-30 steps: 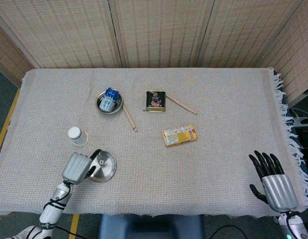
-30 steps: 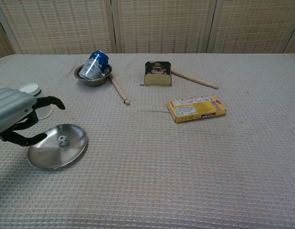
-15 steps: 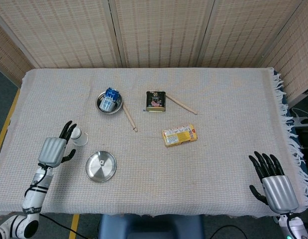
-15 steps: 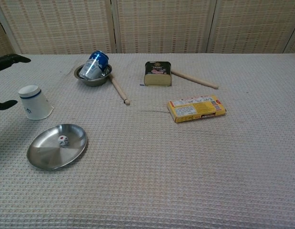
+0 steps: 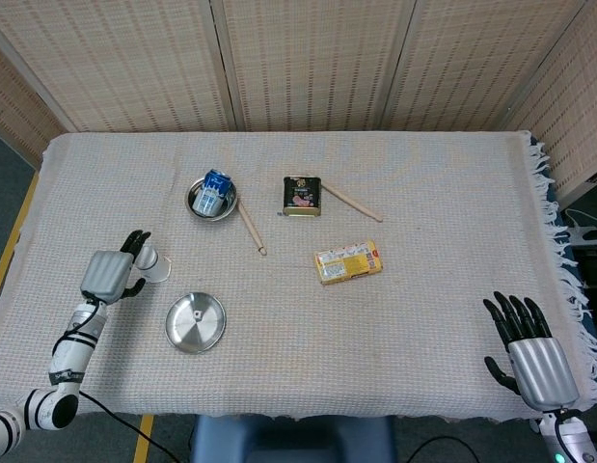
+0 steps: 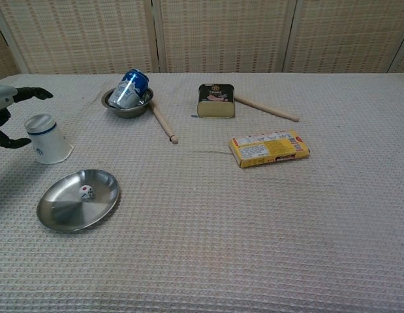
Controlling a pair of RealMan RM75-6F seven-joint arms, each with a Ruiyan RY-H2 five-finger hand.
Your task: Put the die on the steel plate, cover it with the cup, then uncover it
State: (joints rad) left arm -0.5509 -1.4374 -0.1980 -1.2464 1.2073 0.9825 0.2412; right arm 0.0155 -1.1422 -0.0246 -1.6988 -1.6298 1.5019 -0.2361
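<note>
cup [image 6: 47,139] just beside left hand [image 5: 113,271]

The die [image 6: 86,192] lies on the steel plate [image 6: 61,216], with the cup [image 6: 47,139] just behind.

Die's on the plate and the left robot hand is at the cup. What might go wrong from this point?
1. The cup stands upside down on the cloth, with the left robot hand open beside it; a nudge may tip or roll it before it is gripped.
2. The die sits off-centre in the shallow plate; a badly aimed cup could land on it or knock it out.
</note>
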